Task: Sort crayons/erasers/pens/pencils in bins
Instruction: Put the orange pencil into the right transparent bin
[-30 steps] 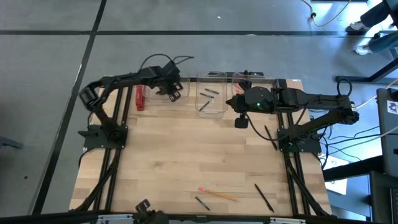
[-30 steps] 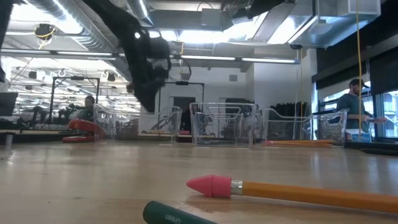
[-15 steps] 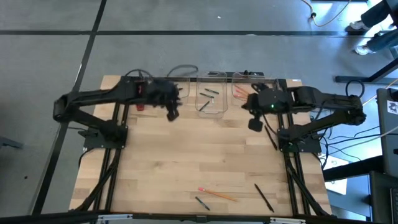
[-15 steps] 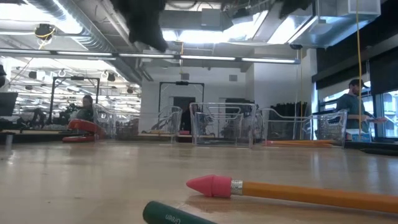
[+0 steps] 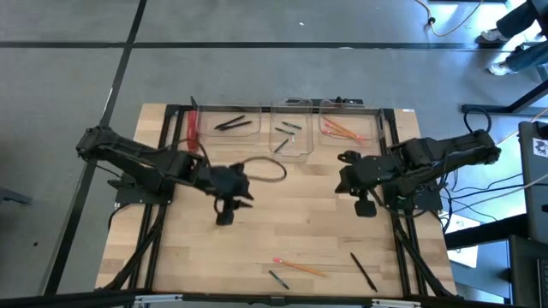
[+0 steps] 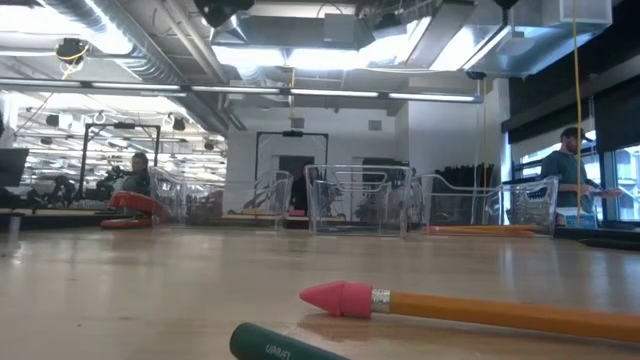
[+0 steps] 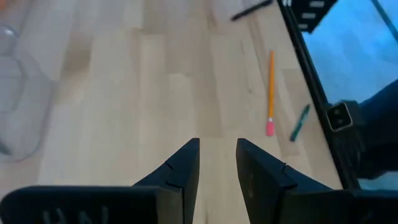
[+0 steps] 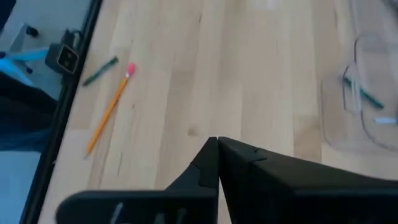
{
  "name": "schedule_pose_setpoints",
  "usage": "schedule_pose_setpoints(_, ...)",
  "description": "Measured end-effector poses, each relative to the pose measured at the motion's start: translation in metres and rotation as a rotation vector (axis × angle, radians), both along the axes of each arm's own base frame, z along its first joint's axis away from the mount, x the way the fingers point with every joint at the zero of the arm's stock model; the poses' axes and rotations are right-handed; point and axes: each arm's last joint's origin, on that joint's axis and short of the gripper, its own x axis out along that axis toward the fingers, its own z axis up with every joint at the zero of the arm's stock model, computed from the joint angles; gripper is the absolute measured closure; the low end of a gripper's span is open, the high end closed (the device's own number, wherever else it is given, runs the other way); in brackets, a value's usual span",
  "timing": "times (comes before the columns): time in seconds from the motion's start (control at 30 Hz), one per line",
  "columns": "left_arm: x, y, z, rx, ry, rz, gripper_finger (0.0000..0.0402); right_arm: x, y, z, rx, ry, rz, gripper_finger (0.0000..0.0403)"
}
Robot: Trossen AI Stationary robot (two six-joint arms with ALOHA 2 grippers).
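My left gripper (image 5: 224,211) hangs over the table's middle left, open and empty; its fingers (image 7: 186,165) stand a little apart. My right gripper (image 5: 366,204) hangs over the middle right, shut and empty, as the right wrist view (image 8: 217,149) shows. An orange pencil with a pink eraser tip (image 5: 300,267), a short green crayon (image 5: 278,278) and a black pen (image 5: 363,271) lie flat near the near edge. Three clear bins stand at the far edge: the left one (image 5: 227,128) holds black pens, the middle one (image 5: 291,137) crayons, the right one (image 5: 347,128) orange pencils.
A thick red bar (image 5: 193,128) lies beside the left bin. Bare wood spreads between the bins and the loose sticks. The low view shows the pencil (image 6: 480,308) and crayon (image 6: 285,345) close up. A person (image 6: 572,170) stands beyond the table's right.
My left gripper has left the left bin and swung toward the near edge, out over the table's middle left. My right gripper has drawn back from the right bin toward the near and right edges. The loose sticks have stayed put.
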Motion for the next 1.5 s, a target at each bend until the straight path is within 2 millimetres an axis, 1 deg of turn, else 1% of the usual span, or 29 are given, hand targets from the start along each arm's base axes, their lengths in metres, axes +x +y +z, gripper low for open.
schedule_pose_setpoints(0.13, 0.004, -0.019, -0.009, 0.002, 0.025, -0.036, 0.0304, 0.001, 0.008, 0.003, -0.015, -0.052, 0.015, 0.0397)
schedule_pose_setpoints(0.3, 0.009, -0.036, -0.024, -0.013, 0.083, -0.052, 0.0304, -0.002, 0.023, 0.002, 0.028, -0.041, 0.049, 0.0397)
schedule_pose_setpoints(0.37, 0.01, -0.043, -0.028, -0.016, 0.102, -0.059, 0.0304, 0.002, 0.03, -0.001, 0.027, -0.037, 0.074, 0.0397)
schedule_pose_setpoints(0.5, 0.01, -0.051, -0.032, -0.021, 0.114, -0.059, 0.0304, 0.021, 0.046, -0.009, 0.025, -0.067, 0.121, 0.0397)
schedule_pose_setpoints(0.67, 0.007, -0.056, -0.032, -0.069, 0.112, 0.04, 0.0304, 0.046, 0.061, -0.027, -0.012, -0.073, 0.188, 0.0397)
schedule_pose_setpoints(0.77, 0.006, -0.058, -0.031, -0.087, 0.103, 0.095, 0.0304, 0.062, 0.059, -0.037, -0.02, -0.044, 0.209, 0.0397)
schedule_pose_setpoints(0.9, 0.004, -0.061, -0.03, -0.118, 0.09, 0.186, 0.0304, 0.084, 0.049, -0.038, 0.025, -0.009, 0.223, 0.0397)
schedule_pose_setpoints(1.0, 0.002, -0.066, -0.03, -0.163, 0.09, 0.238, 0.0304, 0.101, 0.048, -0.041, 0.061, 0.02, 0.23, 0.0397)
schedule_pose_setpoints(1.1, -0.003, -0.076, -0.03, -0.181, 0.075, 0.268, 0.0304, 0.117, 0.054, -0.05, 0.056, 0.081, 0.27, 0.0397)
schedule_pose_setpoints(1.27, -0.015, -0.092, -0.027, -0.215, 0.048, 0.306, 0.0304, 0.146, 0.07, -0.063, 0.05, 0.15, 0.274, 0.0397)
schedule_pose_setpoints(1.4, -0.025, -0.104, -0.025, -0.233, 0.032, 0.304, 0.0304, 0.168, 0.078, -0.078, 0.086, 0.191, 0.199, 0.0397)
schedule_pose_setpoints(1.5, -0.032, -0.111, -0.023, -0.244, 0.019, 0.305, 0.0304, 0.176, 0.082, -0.089, 0.092, 0.218, 0.183, 0.0397)
